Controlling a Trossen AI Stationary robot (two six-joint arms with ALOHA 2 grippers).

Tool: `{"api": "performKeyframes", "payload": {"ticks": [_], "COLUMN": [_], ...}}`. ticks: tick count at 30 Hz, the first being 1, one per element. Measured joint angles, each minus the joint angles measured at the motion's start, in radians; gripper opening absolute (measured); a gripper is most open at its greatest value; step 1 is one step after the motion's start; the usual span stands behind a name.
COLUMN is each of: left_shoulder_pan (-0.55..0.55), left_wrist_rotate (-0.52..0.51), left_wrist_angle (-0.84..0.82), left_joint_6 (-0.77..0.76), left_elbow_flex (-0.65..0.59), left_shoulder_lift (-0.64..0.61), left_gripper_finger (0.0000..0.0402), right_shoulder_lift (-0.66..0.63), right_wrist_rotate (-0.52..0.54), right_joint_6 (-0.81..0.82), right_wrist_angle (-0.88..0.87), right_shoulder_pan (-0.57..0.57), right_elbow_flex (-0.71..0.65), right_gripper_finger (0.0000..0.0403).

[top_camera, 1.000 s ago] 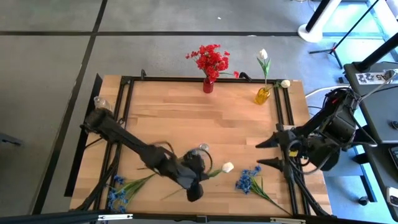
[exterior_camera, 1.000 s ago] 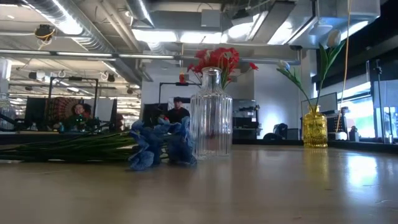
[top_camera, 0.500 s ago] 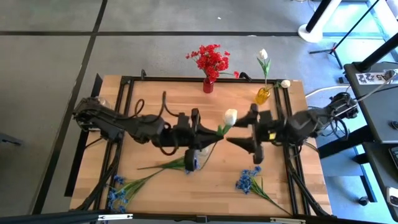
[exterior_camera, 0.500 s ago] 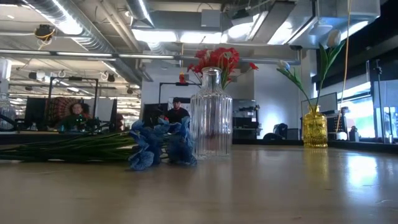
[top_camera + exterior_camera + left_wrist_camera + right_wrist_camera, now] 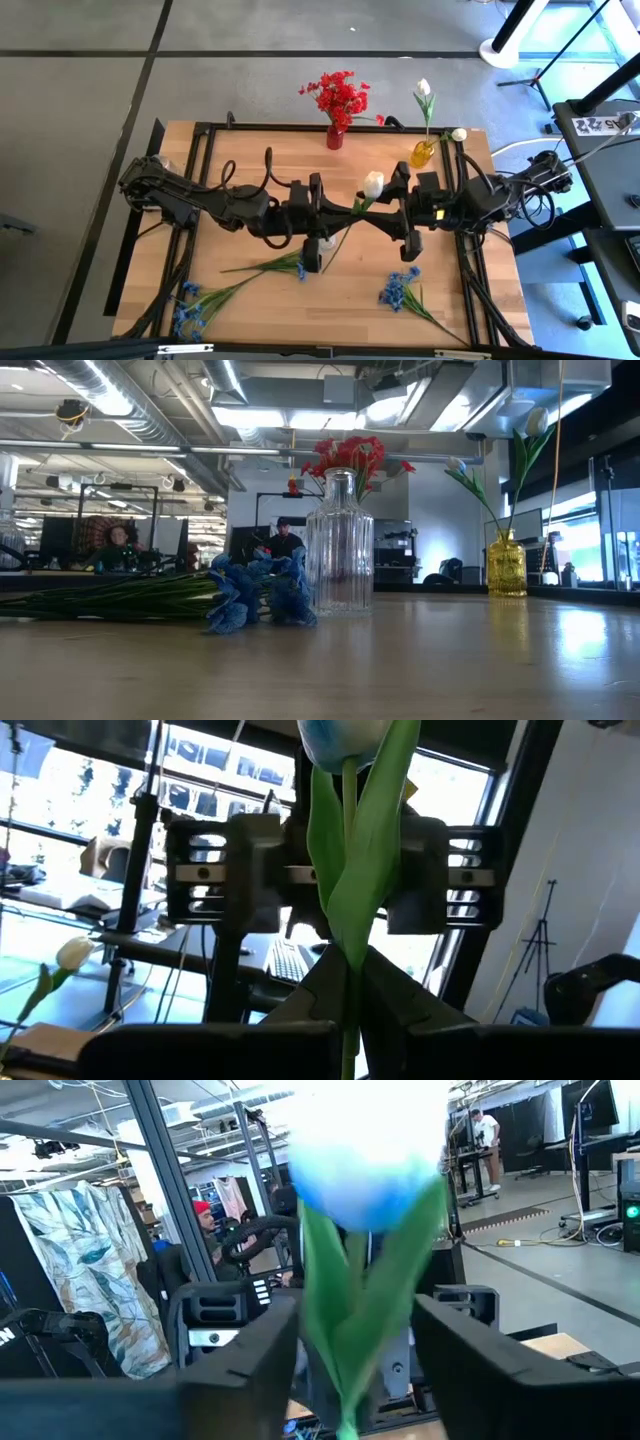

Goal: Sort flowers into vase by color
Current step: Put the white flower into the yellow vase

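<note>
Since the earlier frame, both arms have been swung to the middle of the table, the left from the near edge and the right from the right edge, and the white tulip [image 5: 373, 184] has been lifted off the wood and is now held up between them. From largest to smallest: the left gripper [image 5: 340, 212] is clamped shut on the tulip's green stem, while the right gripper [image 5: 388, 205] has been brought in from the right edge so that its fingers [image 5: 245, 1365] stand on either side of the stem and leaves, apart and narrowing, not yet visibly pressing. The clear glass vase [image 5: 340, 545] stands near the table's middle, the yellow vase [image 5: 423, 153] with two white flowers and the red vase [image 5: 335, 137] of red blooms stand at the far edge, and blue flowers [image 5: 399, 291] lie along the near edge. A handover seems to be under way. If the left grip is released before the right fingers are properly closed, the thin stem could slip and fall; if the leaves alone are pinched, the tulip could twist or droop.
</note>
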Motion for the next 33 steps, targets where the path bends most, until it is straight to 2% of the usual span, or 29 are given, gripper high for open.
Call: {"api": "performKeyframes", "payload": {"ticks": [6, 8, 9, 15, 20, 24, 33], "left_shoulder_pan": [0.000, 0.000, -0.004, -0.036, -0.070, -0.111, -0.147], "left_wrist_rotate": [-0.005, -0.004, -0.005, -0.014, -0.004, -0.004, -0.013], "left_wrist_angle": [-0.038, -0.051, -0.056, -0.107, -0.284, -0.437, -0.429], "left_joint_6": [0.000, 0.001, 0.004, 0.030, 0.002, -0.052, -0.076], "left_elbow_flex": [0.000, 0.000, 0.000, -0.001, 0.000, 0.000, 0.000], "left_shoulder_lift": [0.000, 0.000, 0.000, -0.019, -0.110, -0.184, -0.285], "left_gripper_finger": [0.0011, 0.0019, 0.0025, 0.0090, 0.0128, 0.0140, 0.0138], "right_shoulder_lift": [-0.001, -0.001, -0.001, -0.001, -0.001, -0.001, -0.001], "right_wrist_rotate": [-0.005, -0.005, -0.004, -0.006, -0.001, 0.012, 0.038], "right_joint_6": [0.000, 0.000, -0.001, 0.003, -0.007, -0.025, -0.093], "right_wrist_angle": [0.001, -0.001, -0.004, -0.016, -0.017, -0.039, -0.109], "right_shoulder_pan": [0.000, 0.000, 0.000, 0.001, 0.000, 0.000, -0.025], "right_elbow_flex": [0.000, 0.000, 0.000, 0.000, 0.000, 0.000, 0.001], "right_gripper_finger": [0.0076, 0.0027, 0.0016, 0.0018, 0.0011, 0.0009, 0.0007]}}
